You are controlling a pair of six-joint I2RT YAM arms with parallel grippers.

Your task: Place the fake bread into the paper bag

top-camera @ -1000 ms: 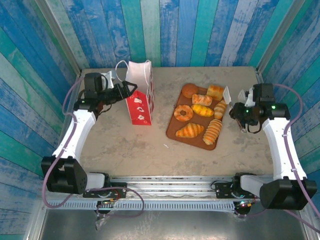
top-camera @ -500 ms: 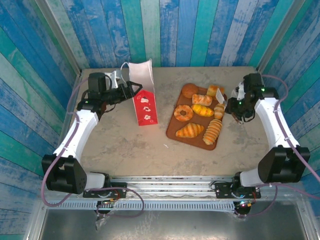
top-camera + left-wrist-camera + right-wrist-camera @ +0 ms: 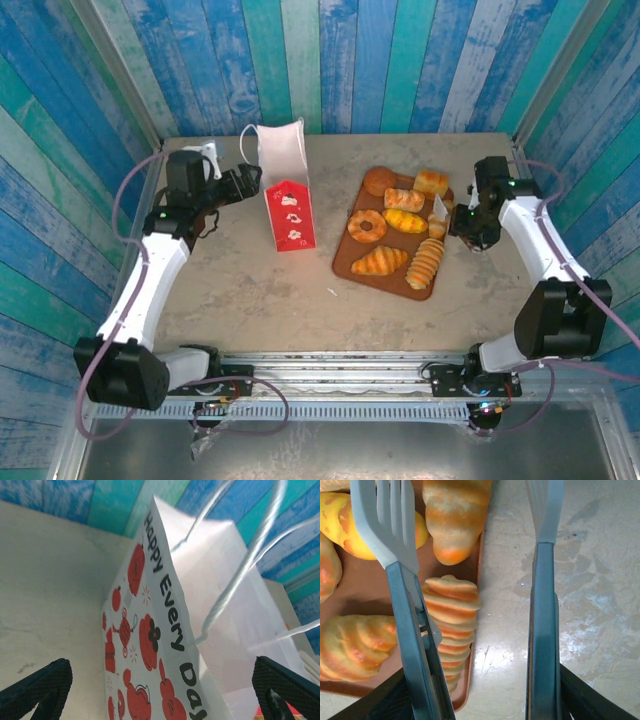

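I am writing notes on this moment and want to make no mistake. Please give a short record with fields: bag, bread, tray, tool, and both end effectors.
paper bag: stands on the table, left of the tray
fake bread: every piece in sight lies on the tray
tray: flat, brown, right of the bag
tongs: arms apart, over the tray's right edge
left end effector: open, near the bag's left side
right end effector: holds the tongs
step done: no bread lifted yet
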